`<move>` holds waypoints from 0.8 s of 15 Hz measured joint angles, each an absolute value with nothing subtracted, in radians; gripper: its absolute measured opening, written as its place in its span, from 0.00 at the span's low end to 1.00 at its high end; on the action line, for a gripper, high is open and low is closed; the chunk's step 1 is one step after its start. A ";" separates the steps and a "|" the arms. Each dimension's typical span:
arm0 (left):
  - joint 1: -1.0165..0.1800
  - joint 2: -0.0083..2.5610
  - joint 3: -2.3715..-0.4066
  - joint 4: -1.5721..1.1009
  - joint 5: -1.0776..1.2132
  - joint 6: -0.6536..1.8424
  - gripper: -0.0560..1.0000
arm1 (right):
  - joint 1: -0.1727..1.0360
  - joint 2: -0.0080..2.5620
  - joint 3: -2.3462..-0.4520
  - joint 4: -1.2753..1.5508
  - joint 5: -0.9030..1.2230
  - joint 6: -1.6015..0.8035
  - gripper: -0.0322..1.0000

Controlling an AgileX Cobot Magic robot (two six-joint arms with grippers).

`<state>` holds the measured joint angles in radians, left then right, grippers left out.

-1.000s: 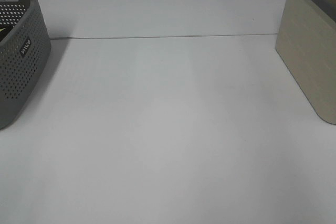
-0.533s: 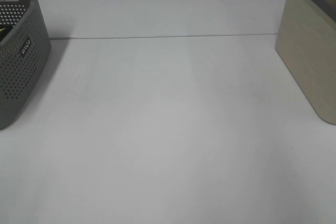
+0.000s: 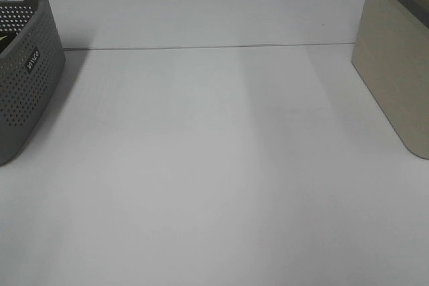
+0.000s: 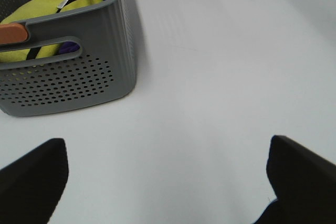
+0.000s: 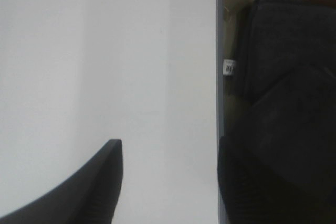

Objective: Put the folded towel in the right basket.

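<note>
The folded towel (image 5: 286, 51) is dark grey with a small white tag and lies inside the right basket (image 3: 395, 78), a beige bin at the table's right edge whose wall also shows in the right wrist view (image 5: 219, 35). My right gripper (image 5: 169, 148) is open and empty, over the basket's near wall, with one finger (image 5: 100, 182) over the table and the other over the towel. My left gripper (image 4: 167, 142) is open and empty above bare table beside the left basket. Neither gripper shows in the exterior high view.
The grey perforated left basket (image 3: 27, 78) stands at the table's left edge and holds yellow and blue cloth (image 4: 47, 9). The white table (image 3: 214, 165) lies between the two baskets, with a seam line across its far part.
</note>
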<state>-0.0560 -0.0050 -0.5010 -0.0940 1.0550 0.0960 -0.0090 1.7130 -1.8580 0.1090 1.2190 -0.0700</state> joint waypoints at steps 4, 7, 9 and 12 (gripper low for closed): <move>-0.056 -0.005 -0.501 -0.094 1.055 0.096 0.98 | -0.009 1.440 -1.507 0.066 1.219 -0.059 0.54; -0.056 -0.005 -0.501 -0.094 1.055 0.096 0.98 | -0.009 1.244 -1.276 0.059 1.219 -0.039 0.54; -0.056 -0.005 -0.501 -0.094 1.055 0.096 0.98 | -0.009 1.087 -1.091 0.058 1.219 -0.035 0.54; -0.056 -0.005 -0.501 -0.094 1.055 0.096 0.98 | -0.009 0.747 -0.772 0.055 1.220 -0.026 0.54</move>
<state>-0.0560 -0.0050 -0.5010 -0.0940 1.0550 0.0960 -0.0090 0.7470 -0.7720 0.0550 1.2200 -0.0260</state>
